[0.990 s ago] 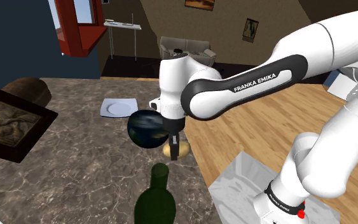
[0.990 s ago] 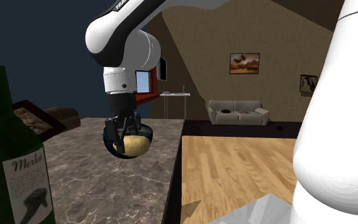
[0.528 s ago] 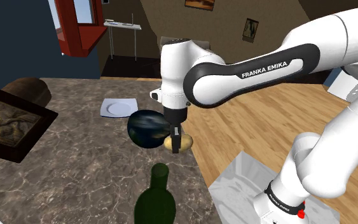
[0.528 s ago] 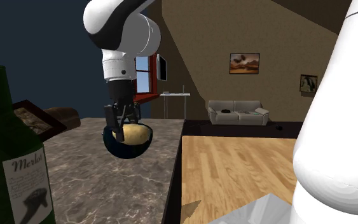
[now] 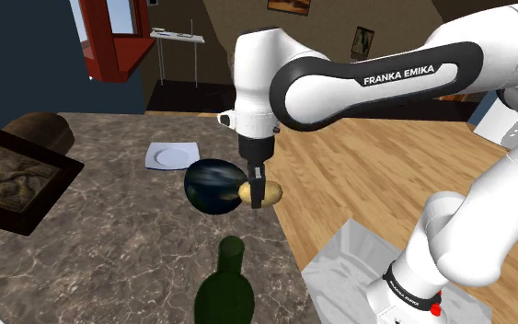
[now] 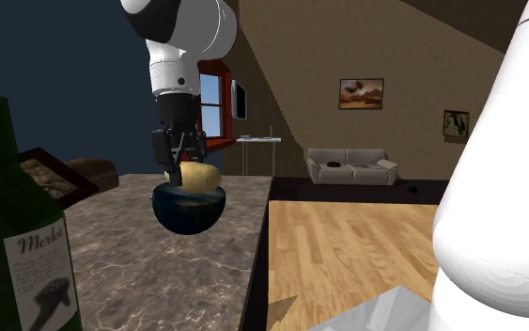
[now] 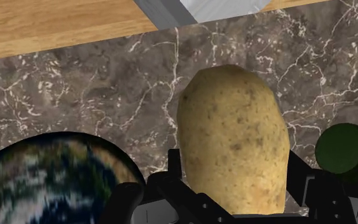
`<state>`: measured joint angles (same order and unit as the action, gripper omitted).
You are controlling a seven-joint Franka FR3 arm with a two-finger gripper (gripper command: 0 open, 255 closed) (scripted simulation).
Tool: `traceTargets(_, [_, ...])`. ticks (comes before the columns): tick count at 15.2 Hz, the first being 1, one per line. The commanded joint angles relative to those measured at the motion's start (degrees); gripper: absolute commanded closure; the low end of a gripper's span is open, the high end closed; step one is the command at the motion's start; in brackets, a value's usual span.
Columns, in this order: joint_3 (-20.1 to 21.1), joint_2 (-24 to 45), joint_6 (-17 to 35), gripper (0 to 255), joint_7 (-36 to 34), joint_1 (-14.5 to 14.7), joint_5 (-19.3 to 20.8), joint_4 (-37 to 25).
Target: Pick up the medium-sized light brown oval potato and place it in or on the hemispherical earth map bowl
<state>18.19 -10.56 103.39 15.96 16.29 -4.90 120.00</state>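
Carry in progress: my black fingers (image 5: 258, 175) are clamped on the light brown speckled oval potato (image 5: 266, 192), held clear of the dark veined marble surface (image 5: 109, 239) at the three o'clock rim of the hemispherical blue earth-map bowl (image 5: 211, 187) in the shoulder view. Next, I judge, a short shift toward nine o'clock over the bowl's mouth, then release.
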Motion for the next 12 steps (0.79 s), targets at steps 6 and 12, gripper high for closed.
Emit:
traceTargets(6, [-0.3, -0.6, -5.3, 255, 0.0, -0.1, 0.0, -4.7])
traceTargets(12, [-0.6, 3.5, -8.6, 255, 0.3, -0.8, 1.4, -11.9])
